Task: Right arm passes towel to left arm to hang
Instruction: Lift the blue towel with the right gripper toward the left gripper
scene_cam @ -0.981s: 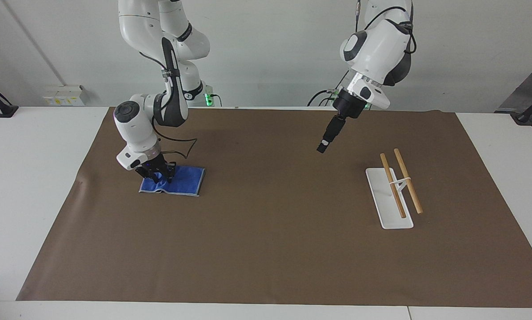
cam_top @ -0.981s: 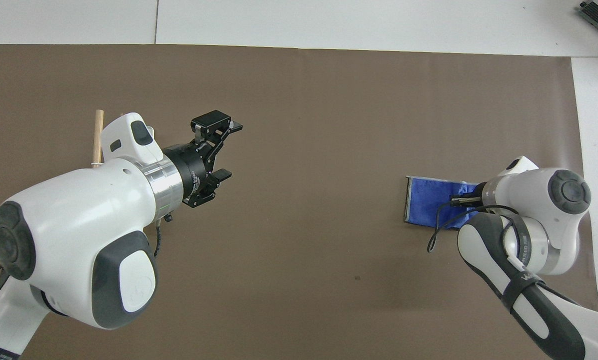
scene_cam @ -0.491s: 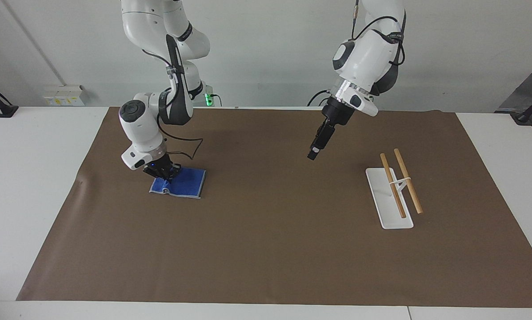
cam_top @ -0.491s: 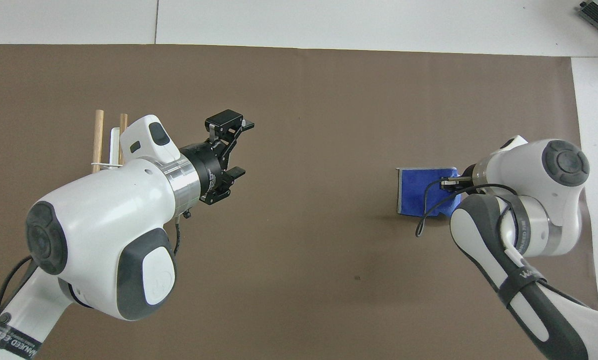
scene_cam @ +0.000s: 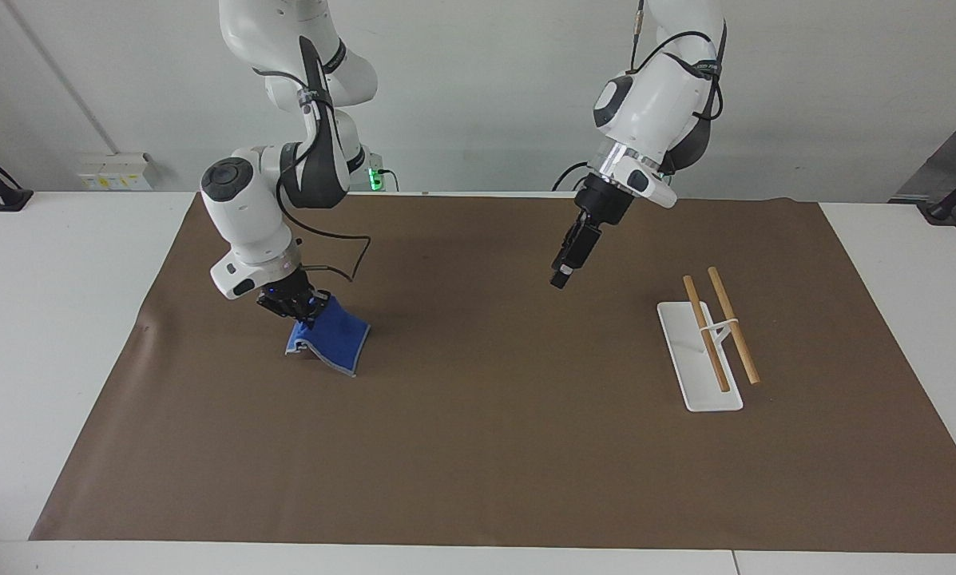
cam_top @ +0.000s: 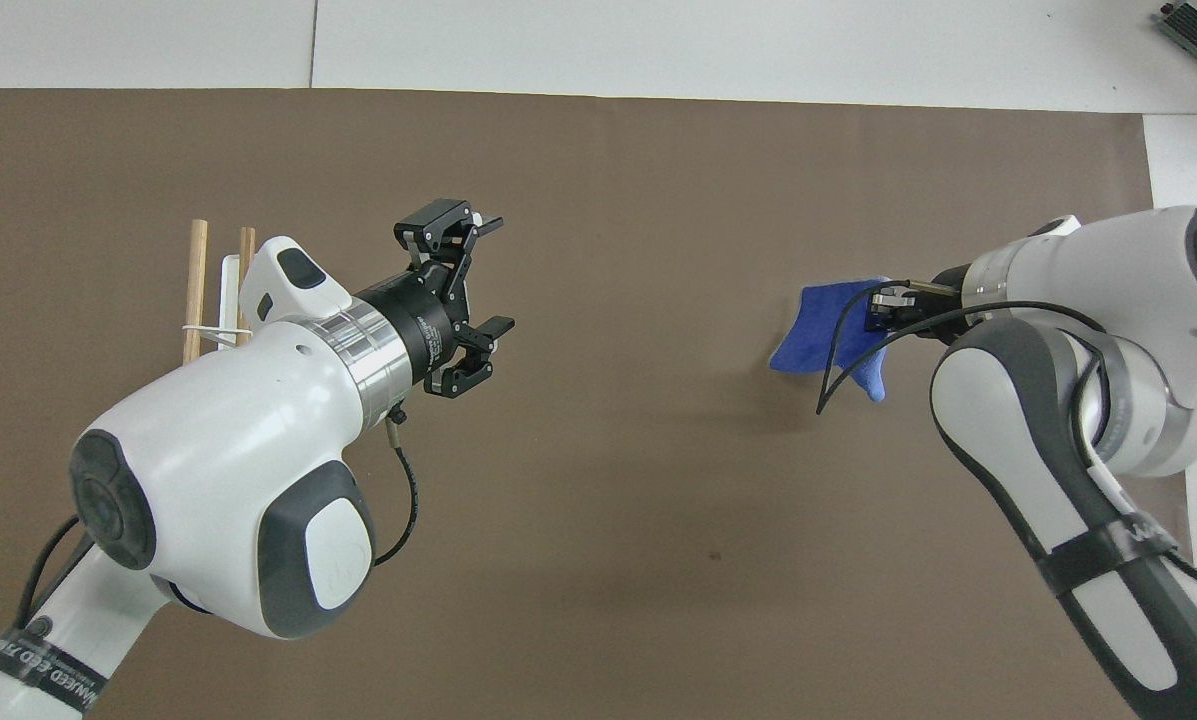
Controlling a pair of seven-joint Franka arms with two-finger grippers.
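The right pincer (scene_cam: 300,307) is clamped on one end of the towel (scene_cam: 330,342), which hangs tilted toward the middle of the bench (scene_cam: 62,263), its lower edge seemingly brushing it. The left pincer (scene_cam: 561,275) hovers mid-bench, fingers apart.

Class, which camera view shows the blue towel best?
The facing view: the towel hangs from the shut right gripper, its lowest corner near the brown mat. The overhead view shows it bunched and partly hidden by a cable.
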